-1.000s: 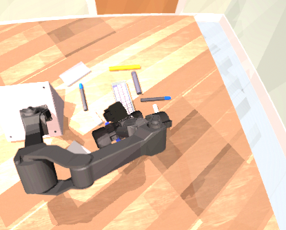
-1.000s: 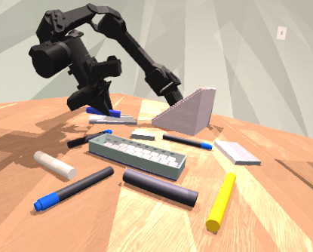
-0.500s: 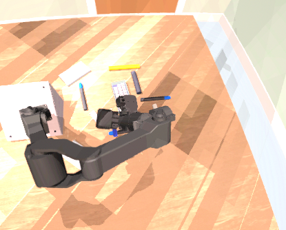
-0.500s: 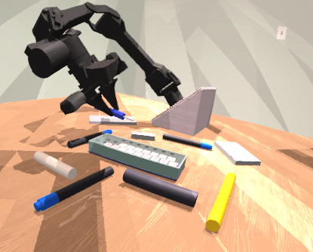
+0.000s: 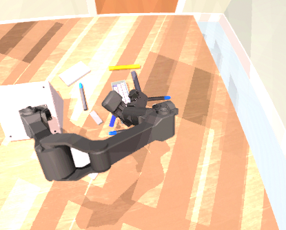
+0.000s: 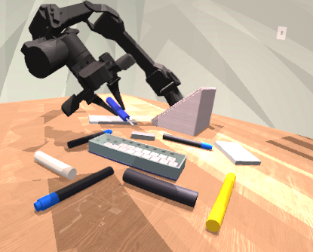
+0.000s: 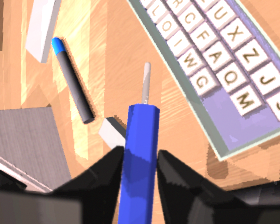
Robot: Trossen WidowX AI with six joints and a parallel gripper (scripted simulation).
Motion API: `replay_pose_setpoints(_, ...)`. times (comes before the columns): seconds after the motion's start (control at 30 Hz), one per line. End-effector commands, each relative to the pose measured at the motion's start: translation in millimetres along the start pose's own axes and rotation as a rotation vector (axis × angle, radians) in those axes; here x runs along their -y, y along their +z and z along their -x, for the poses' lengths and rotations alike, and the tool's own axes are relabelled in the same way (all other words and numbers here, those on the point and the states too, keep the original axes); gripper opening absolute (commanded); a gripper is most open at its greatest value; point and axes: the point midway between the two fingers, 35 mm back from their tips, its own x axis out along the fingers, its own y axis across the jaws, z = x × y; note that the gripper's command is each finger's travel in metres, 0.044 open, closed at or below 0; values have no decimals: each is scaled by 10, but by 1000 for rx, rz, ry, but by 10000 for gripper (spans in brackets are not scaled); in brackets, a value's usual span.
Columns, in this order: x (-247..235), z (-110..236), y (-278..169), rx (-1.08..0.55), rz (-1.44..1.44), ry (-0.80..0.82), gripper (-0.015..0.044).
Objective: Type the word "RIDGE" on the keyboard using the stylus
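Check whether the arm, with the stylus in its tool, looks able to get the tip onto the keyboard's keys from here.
Probably yes. The tool is shut on the blue stylus, whose tip hangs beside the keyboard, off its near edge. Nothing stands between tip and keys.

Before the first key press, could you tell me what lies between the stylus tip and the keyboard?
In the wrist view, only bare wood separates the stylus tip from the keyboard rim.
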Motion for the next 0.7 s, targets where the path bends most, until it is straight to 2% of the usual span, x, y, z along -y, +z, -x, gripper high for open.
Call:
replay_pose_setpoints(0.0,-29,6,77,14,-122,21,0)
replay_pose_setpoints(0.67,-161,1,448,29,-780,142,0)
